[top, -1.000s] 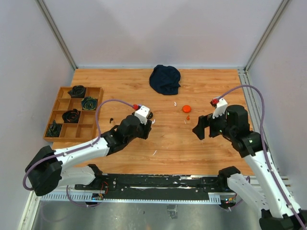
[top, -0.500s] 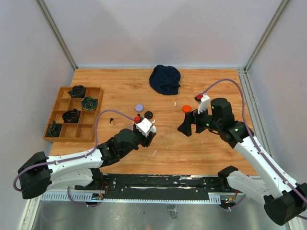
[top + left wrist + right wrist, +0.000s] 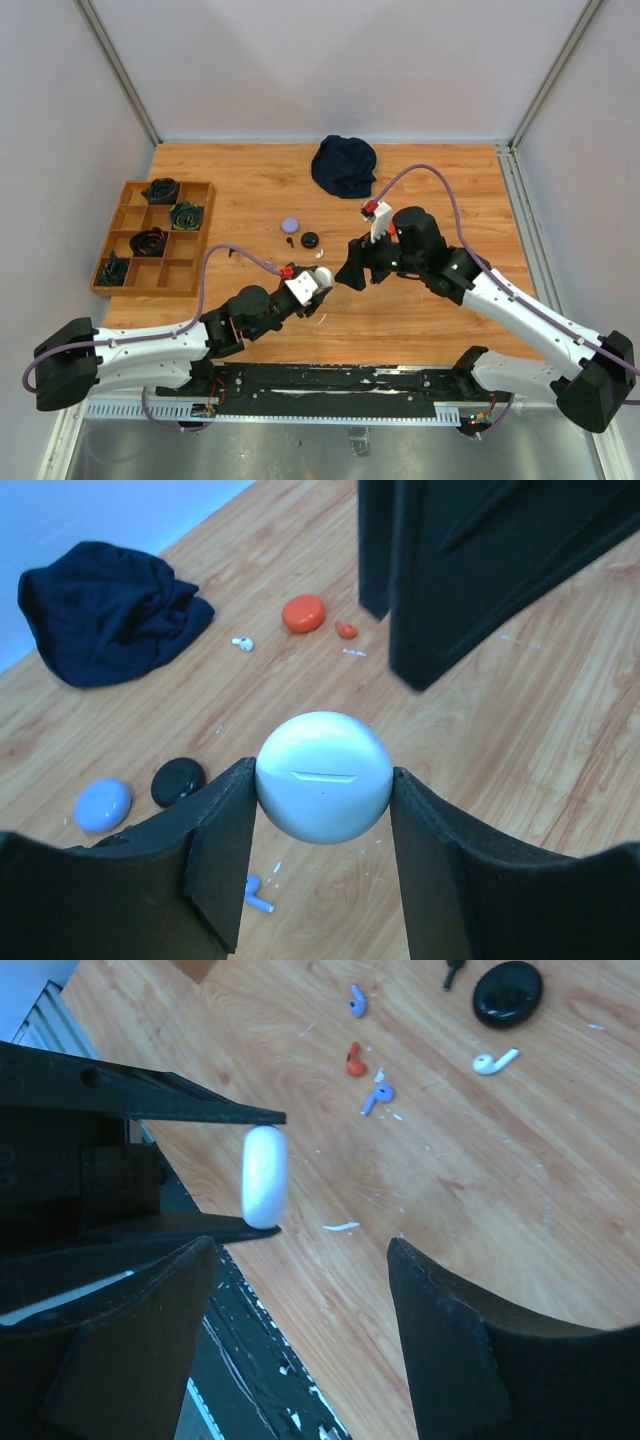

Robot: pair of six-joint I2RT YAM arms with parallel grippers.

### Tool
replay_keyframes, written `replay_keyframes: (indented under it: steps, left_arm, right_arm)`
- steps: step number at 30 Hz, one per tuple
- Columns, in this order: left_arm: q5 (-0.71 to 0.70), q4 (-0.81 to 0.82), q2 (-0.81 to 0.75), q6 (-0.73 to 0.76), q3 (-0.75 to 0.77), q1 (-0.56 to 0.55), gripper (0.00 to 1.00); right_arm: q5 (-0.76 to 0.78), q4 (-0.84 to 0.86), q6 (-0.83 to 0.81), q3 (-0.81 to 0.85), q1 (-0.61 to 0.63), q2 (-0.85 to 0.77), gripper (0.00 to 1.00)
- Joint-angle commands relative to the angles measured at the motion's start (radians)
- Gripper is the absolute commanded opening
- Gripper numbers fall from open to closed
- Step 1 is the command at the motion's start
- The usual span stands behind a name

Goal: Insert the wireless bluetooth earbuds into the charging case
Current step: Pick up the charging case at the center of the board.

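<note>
My left gripper [image 3: 323, 785] is shut on a white round charging case [image 3: 323, 776], lifted above the table near the front [image 3: 322, 277]. My right gripper [image 3: 300, 1250] stands open with nothing between its fingers, just right of that case [image 3: 264, 1176] and level with it. Loose earbuds lie on the wood: a white one [image 3: 495, 1061], a red-orange one [image 3: 353, 1061], a purple one [image 3: 377, 1097] and a black one [image 3: 452, 974]. Another white earbud [image 3: 242, 642] lies by the orange case [image 3: 303, 612].
A purple case [image 3: 290, 225] and a black case [image 3: 310, 239] sit left of centre. A dark blue cloth [image 3: 344, 165] is bunched at the back. A wooden divided tray [image 3: 196, 232] with rolled dark items stands at the left edge.
My right arm swung left toward the centre and its jaws narrowed. My left arm drew back toward the near edge with the white case, uncovering the purple and black cases.
</note>
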Motion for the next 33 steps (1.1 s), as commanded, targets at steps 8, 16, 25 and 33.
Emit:
replay_keyframes:
  steps: [8, 16, 25, 33]
  left_arm:
    - [0.013, 0.107, -0.019, 0.060, -0.006, -0.042, 0.38]
    - [0.018, 0.112, -0.037, 0.059, -0.013, -0.045, 0.38]
    - [0.033, 0.111, -0.054, 0.047, -0.027, -0.045, 0.56]
    - [0.044, 0.092, -0.138, 0.028, -0.061, -0.045, 0.75]
  right_arm:
    - [0.057, 0.104, 0.040, 0.042, 0.127, 0.075, 0.55]
    - [0.066, 0.109, 0.028, 0.048, 0.145, 0.090, 0.39]
    - [0.057, 0.085, -0.046, 0.062, 0.148, 0.065, 0.18]
    - [0.039, -0.002, -0.189, 0.106, 0.145, 0.027, 0.13]
